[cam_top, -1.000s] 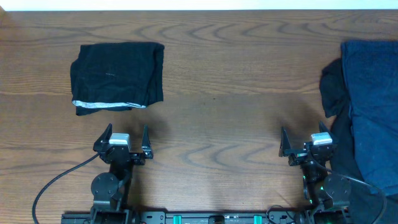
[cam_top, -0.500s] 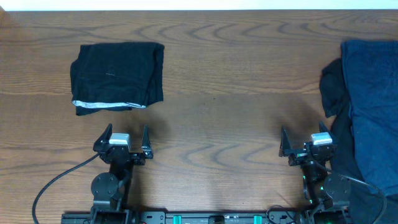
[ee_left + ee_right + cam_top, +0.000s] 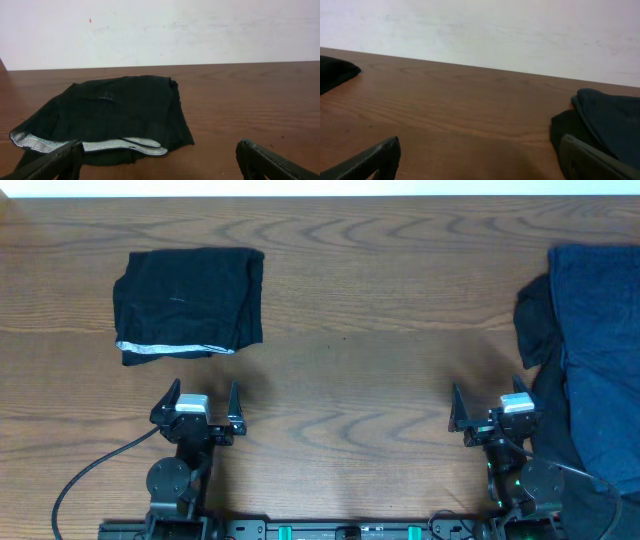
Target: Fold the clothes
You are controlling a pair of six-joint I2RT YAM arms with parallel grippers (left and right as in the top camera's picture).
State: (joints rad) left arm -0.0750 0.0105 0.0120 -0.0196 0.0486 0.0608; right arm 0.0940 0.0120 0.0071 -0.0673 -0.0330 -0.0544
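Note:
A folded black garment (image 3: 188,302) with a pale grey-white edge along its near side lies at the back left of the table; the left wrist view shows it as a black garment (image 3: 110,112) just ahead of my fingers. My left gripper (image 3: 200,399) rests open near the front edge, a little short of that garment and touching nothing. A pile of navy-blue and black clothes (image 3: 590,350) lies along the right side, its dark edge (image 3: 605,122) visible to the right wrist. My right gripper (image 3: 490,406) stands open and empty beside the pile's left edge.
The wooden table (image 3: 350,350) runs back to a white wall (image 3: 160,30). A black cable (image 3: 90,475) loops from the left arm's base at the front left. Both arm bases sit at the front edge.

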